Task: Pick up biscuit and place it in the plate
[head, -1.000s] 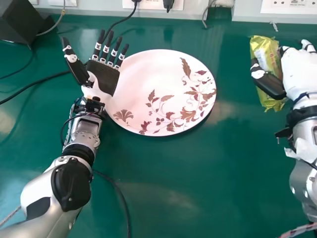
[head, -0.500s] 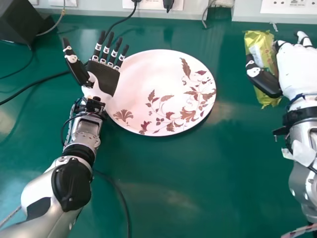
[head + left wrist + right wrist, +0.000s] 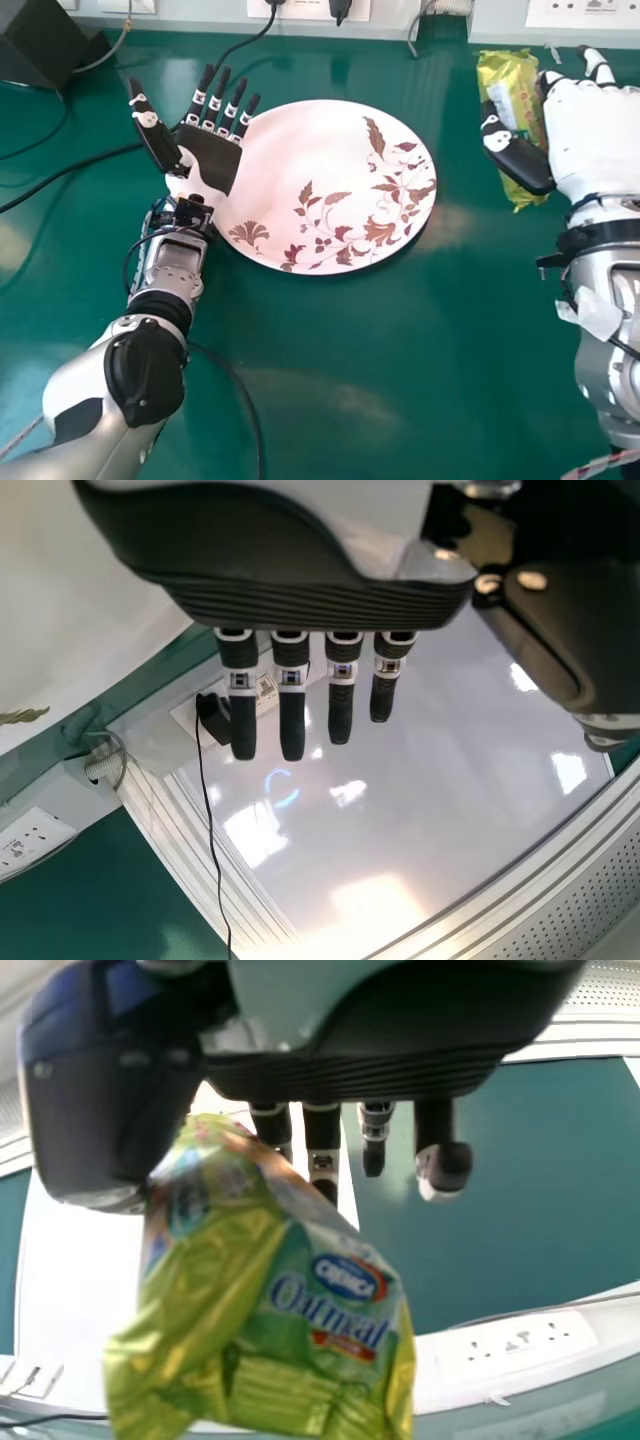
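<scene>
Biscuit packet [image 3: 512,85] and right hand [image 3: 600,135] shift leftward, nearer the plate [image 3: 310,165] but still right of it. Thumb and part-curled fingers pinch the wrapper, presumably securing it for carrying. Left hand [image 3: 211,158], fingers straight, empty, rests by the plate's left edge.

2 silver arms [image 3: 100,440], black rounded cap [image 3: 145,375], white-backed right hand [image 3: 605,140].
</scene>
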You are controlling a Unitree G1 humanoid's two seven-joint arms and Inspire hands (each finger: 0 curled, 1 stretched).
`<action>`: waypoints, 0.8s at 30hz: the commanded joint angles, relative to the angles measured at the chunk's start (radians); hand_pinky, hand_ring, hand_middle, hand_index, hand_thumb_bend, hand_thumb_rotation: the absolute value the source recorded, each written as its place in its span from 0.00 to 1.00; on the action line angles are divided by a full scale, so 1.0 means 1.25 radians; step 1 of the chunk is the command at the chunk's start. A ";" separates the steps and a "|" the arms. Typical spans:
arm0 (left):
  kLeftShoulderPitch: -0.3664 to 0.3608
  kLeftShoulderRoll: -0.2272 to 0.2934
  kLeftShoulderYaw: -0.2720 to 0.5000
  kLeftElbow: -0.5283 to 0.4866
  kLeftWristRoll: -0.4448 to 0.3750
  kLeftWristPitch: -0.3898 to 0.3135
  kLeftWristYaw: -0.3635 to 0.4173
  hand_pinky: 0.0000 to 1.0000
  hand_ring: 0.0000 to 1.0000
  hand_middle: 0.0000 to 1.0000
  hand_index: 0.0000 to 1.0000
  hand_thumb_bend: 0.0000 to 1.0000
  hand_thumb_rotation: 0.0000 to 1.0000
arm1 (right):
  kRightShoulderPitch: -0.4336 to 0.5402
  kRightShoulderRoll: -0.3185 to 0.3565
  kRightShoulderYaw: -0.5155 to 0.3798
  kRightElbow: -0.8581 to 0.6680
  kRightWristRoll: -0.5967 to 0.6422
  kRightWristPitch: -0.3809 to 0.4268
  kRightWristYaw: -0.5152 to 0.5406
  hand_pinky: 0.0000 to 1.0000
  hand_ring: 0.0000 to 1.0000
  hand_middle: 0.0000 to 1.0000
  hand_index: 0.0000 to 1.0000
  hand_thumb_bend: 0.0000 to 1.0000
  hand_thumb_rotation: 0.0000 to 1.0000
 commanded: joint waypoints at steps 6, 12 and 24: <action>0.030 -0.003 0.008 0.008 -0.008 0.003 -0.004 0.75 0.80 0.89 0.96 1.00 0.33 | -0.012 0.013 -0.003 -0.023 -0.009 -0.006 -0.012 0.00 0.00 0.48 0.47 0.51 0.00; 0.029 0.002 0.007 0.009 -0.007 0.004 0.002 0.74 0.80 0.89 0.96 1.00 0.32 | -0.010 0.015 -0.004 -0.030 -0.014 -0.015 -0.021 0.00 0.00 0.48 0.47 0.51 0.00; 0.033 0.000 0.002 0.008 -0.003 0.001 -0.009 0.74 0.79 0.87 0.96 1.00 0.30 | -0.014 0.033 0.005 -0.033 -0.013 -0.037 -0.052 0.00 0.00 0.48 0.47 0.51 0.00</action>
